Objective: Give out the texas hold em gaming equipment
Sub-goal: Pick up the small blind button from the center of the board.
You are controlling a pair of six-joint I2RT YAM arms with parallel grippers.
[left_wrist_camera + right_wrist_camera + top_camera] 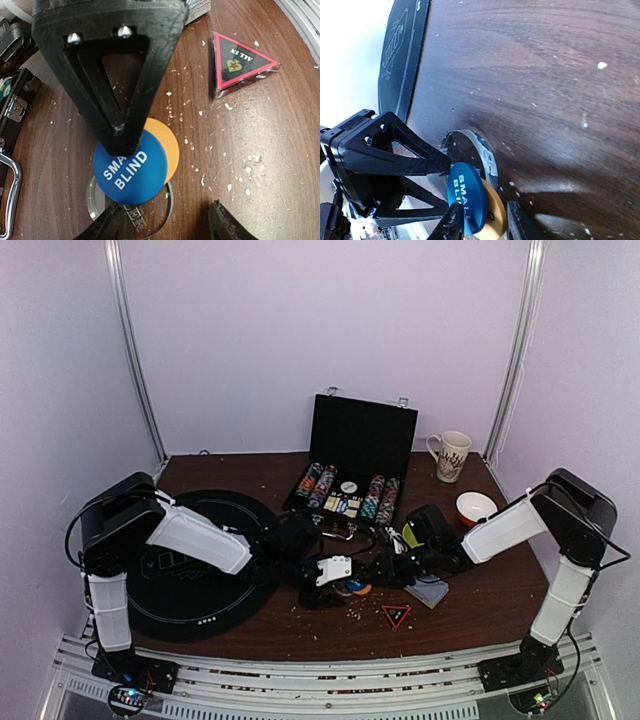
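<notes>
Near edge: ALL IN triangle (396, 616) flat on the table (480, 612), on its own. Just behind it and to the right lies the deck (428, 590), back up, close under the right arm.

Mid-table: both arms meet over three overlapping discs.
- Blue disc (131, 172), marked SMALL BLIND, overlaps the orange disc (167, 145). Both lie on the clear disc (145, 217).
- Right gripper (484, 206): fingers narrow, with the blue and orange discs between them. In the left wrist view one finger's tip touches the blue disc. Clamped or only touching, I cannot tell.
- Left gripper (167, 205): fingers apart, holding nothing, low over the clear disc's rim.

Left: round black mat (190, 610). No chip or card seen on it.

Far: case (365, 430) open, chips (322, 485) racked in rows. Bowl (475, 507) and mug (451, 455) at far right.

Judgement: early. The discs, triangle and deck are out of the case but bunched mid-table. Nothing looks set at a player's place, and the chips are unshared. Most of the job is left.
</notes>
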